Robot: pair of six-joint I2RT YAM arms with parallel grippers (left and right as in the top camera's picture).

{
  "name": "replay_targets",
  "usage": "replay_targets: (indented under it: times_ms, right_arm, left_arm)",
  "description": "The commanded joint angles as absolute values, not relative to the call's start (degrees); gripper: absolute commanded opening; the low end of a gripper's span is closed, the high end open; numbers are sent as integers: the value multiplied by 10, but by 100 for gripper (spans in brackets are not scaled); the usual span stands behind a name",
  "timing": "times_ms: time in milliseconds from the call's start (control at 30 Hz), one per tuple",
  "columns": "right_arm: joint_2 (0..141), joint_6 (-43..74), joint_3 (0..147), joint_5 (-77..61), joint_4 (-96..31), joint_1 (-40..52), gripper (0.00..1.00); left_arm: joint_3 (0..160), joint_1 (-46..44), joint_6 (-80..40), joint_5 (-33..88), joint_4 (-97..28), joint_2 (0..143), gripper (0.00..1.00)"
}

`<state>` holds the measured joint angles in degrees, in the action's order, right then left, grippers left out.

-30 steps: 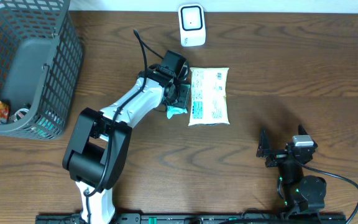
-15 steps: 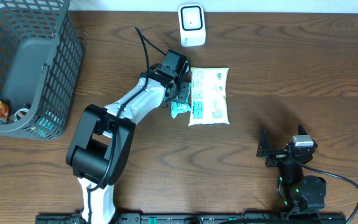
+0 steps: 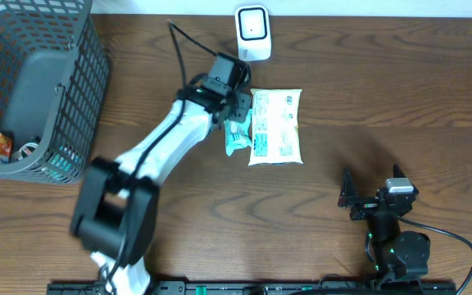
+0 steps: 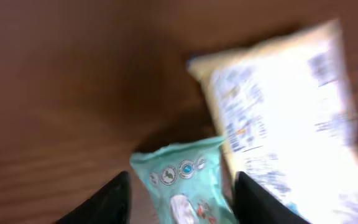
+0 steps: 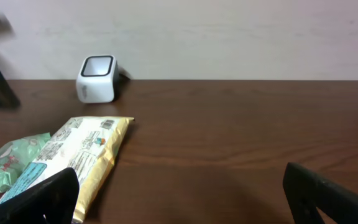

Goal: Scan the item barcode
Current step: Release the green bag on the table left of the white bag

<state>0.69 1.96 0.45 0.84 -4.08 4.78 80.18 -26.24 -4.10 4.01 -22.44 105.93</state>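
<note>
Rising above packet (image 4: 182,177): L gripper (image 4: 183,208), prob. open

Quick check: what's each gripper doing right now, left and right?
Left gripper: open, jaws well above the teal packet, moving up away from it.
Right gripper: open, holding nothing.

White scanner (image 3: 252,33) standing upright, dark window on its face. Just in front of it, the pale-yellow packet (image 3: 275,126) lies flat, printed label up. And there's the small teal packet (image 3: 234,141), flat too, tucked against the yellow one's left edge.
</note>
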Motion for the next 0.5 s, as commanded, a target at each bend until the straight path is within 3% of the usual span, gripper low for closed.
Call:
replay_targets:
  times_ms: [0, 233, 467]
  right_arm:
    - [3, 25, 3, 9, -43, 46, 99]
    - [3, 25, 3, 9, -43, 46, 99]
    - [3, 25, 3, 9, -43, 46, 99]
  left_arm:
    - [818, -253, -41, 4, -218, 966, 69]
    - [818, -186, -41, -193, -154, 828, 71]
    - [829, -4, -41, -219, -129, 764, 71]
